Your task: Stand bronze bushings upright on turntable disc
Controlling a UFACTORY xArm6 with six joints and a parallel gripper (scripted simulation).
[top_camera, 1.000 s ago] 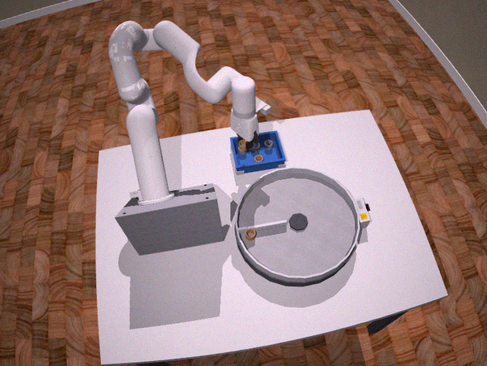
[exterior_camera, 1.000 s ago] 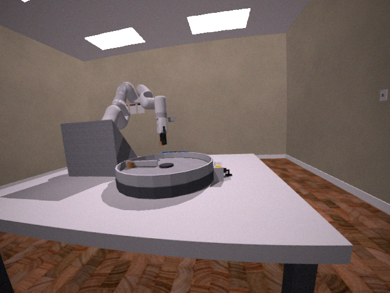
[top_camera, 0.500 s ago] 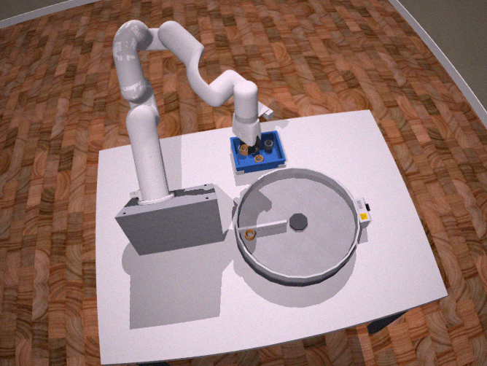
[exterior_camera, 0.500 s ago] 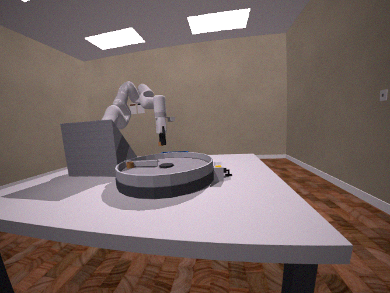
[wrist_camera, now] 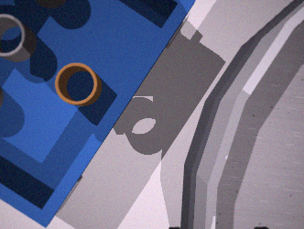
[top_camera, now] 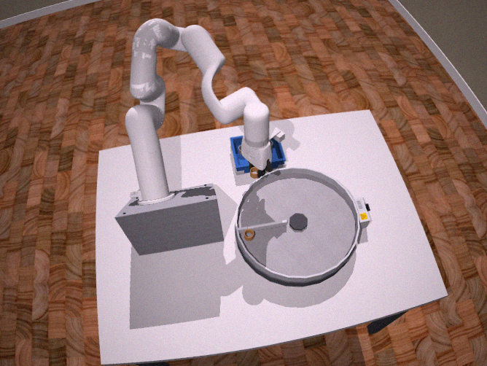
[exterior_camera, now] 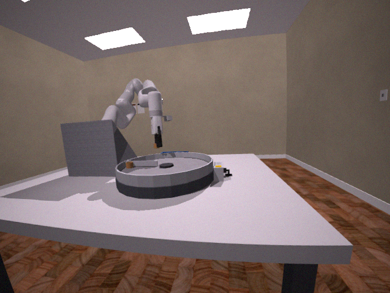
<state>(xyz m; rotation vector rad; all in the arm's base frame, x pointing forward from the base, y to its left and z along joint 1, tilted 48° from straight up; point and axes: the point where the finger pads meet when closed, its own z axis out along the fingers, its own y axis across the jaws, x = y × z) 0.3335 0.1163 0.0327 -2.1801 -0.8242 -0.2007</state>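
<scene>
A short bronze-coloured tubular bushing (top_camera: 254, 171) hung clamped in the dark two-fingered end effector (top_camera: 261, 170), which was closed on it in the air over the gap between the crate and the turntable's rim. The exterior view showed it carried well above the rim.

By my judgement the task was partly done. One bronze bushing (top_camera: 249, 235) already stood upright on an open end on the flat grey disc (top_camera: 315, 243), well away from the end effector, near the rim on the base's side and just beside a pale grey bar (top_camera: 262, 227) that ran from the rim toward the dark octagonal hub (top_camera: 298, 222). The carried one had left the crate but was not yet over the disc. A third orange-bronze ring (wrist_camera: 77, 84) sat in the shallow blue rectangular crate (top_camera: 235, 143), directly behind the end effector, and remained to be fetched.

Counted: three bronze bushings in all, one placed, one in transit, one in the crate. Of the steel bushings only one pale grey ring (wrist_camera: 10, 35) showed, in the wrist view at the crate's edge of frame; the arm hid the rest of the crate from above, so their full number could not be told. There was one round walled turntable (top_camera: 346, 196), one crate, and one white desk (top_camera: 394, 165) under them.
</scene>
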